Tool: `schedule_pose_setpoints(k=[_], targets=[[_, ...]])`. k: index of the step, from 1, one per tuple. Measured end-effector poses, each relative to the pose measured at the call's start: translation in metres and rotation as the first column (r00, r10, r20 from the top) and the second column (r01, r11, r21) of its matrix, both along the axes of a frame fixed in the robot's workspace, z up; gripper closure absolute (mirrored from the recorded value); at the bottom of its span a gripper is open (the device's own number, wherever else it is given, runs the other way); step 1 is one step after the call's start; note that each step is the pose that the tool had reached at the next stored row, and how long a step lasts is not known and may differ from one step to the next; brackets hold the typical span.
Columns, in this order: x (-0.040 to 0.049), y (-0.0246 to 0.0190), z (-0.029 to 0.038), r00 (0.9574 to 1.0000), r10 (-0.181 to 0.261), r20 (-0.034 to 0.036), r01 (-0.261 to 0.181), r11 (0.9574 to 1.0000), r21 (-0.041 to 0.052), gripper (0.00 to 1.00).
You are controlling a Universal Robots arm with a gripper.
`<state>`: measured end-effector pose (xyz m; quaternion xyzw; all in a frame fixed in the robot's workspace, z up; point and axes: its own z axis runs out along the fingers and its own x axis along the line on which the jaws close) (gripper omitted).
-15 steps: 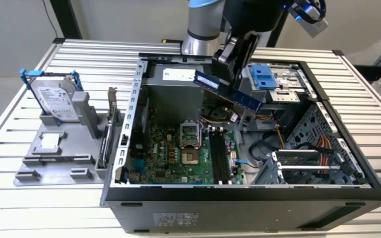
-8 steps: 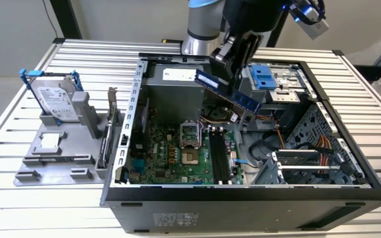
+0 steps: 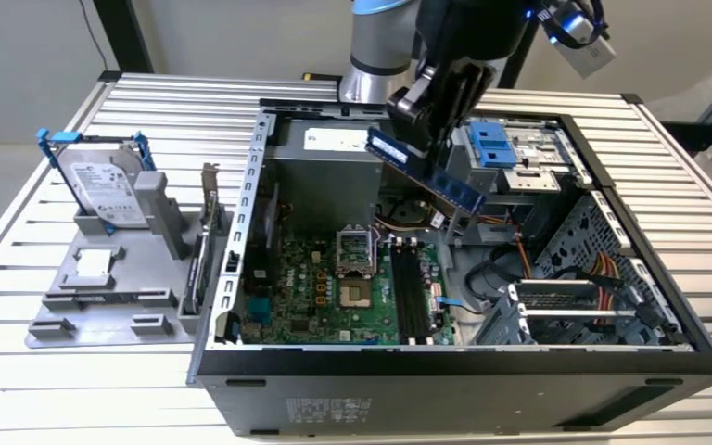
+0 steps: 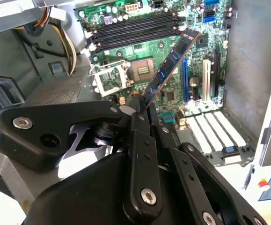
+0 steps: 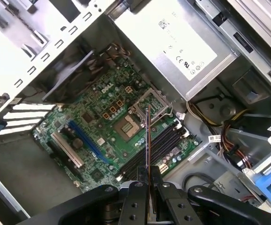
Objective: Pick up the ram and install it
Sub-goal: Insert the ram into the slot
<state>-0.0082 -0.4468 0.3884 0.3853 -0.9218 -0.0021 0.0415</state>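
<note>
- The gripper [image 3: 408, 137] is pinching the ram [image 3: 437, 176] near its middle, with its fingers pressed against the stick's two flat faces (in both wrist views the board is running out from between the black fingertips).
- The ram is hanging tilted in the air over the open computer case [image 3: 252, 213]. One free end is pointing toward about 4 o'clock in the exterior view, and it is not touching the motherboard [image 3: 319, 297] below it.
- The long black slots [image 3: 408, 298] are waiting at roughly 6 o'clock from the ram in the exterior view, and as far as I can tell they are sitting empty.
- The hard drive [image 3: 107, 190] is standing in a grey holder [image 3: 96, 306] on the bench [image 3: 22, 408], at 9 o'clock from the case and well apart from the work.
- Judging the risks:
  - The stick is sitting at a slant to the slots, so coming down like this would be jamming one corner into the slot.
  - With only the middle held, pressing down could be levering the board sideways or letting it slip in the pinch.
  - The CPU socket [image 3: 353, 248] is lying just beside the slots, so a drifting free end could be striking it.
  - A reversed notch would be blocking seating altogether (I cannot tell the notch's side from here).
</note>
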Motion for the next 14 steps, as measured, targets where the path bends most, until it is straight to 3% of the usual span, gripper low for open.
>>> schedule_pose_setpoints(k=[7,14], targets=[[0.0,0.0,0.0,0.9981,-0.061,0.0,0.061,0.9981,-0.0001,1.0],[0.0,0.0,0.0,0.9929,-0.119,0.0,0.119,0.9929,-0.0001,1.0]])
